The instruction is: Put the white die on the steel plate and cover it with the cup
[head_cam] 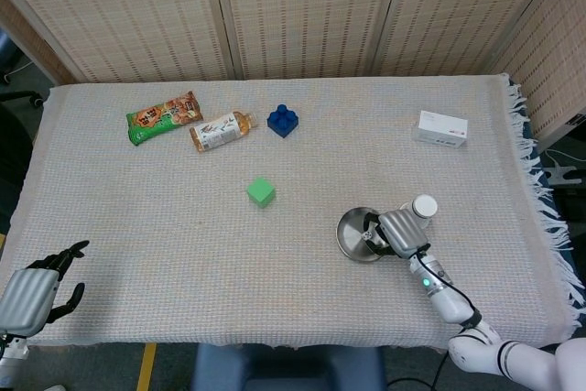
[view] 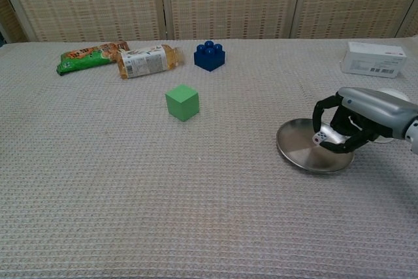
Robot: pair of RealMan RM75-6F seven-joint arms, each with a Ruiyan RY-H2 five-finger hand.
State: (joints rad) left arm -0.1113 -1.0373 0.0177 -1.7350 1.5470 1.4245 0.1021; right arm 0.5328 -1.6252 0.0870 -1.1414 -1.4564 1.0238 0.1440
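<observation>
The steel plate (head_cam: 352, 236) (view: 302, 150) lies on the cloth right of centre. My right hand (head_cam: 396, 232) (view: 356, 117) hovers over the plate's right half and pinches the white die (view: 319, 138) between thumb and fingers, just above the plate's surface. In the head view the die (head_cam: 369, 234) shows as a small white speck at the fingers. The white cup (head_cam: 424, 207) (view: 390, 97) stands just behind and right of the hand, mostly hidden by it in the chest view. My left hand (head_cam: 29, 287) hangs at the table's near left corner, fingers apart, holding nothing.
A green cube (head_cam: 260, 192) (view: 182, 102) sits mid-table. At the back lie a blue brick (head_cam: 282, 120), a small bottle (head_cam: 220, 130) and a green snack bag (head_cam: 162, 117). A white box (head_cam: 442, 128) rests at the back right. The cloth's fringed edge (head_cam: 538, 190) runs along the right.
</observation>
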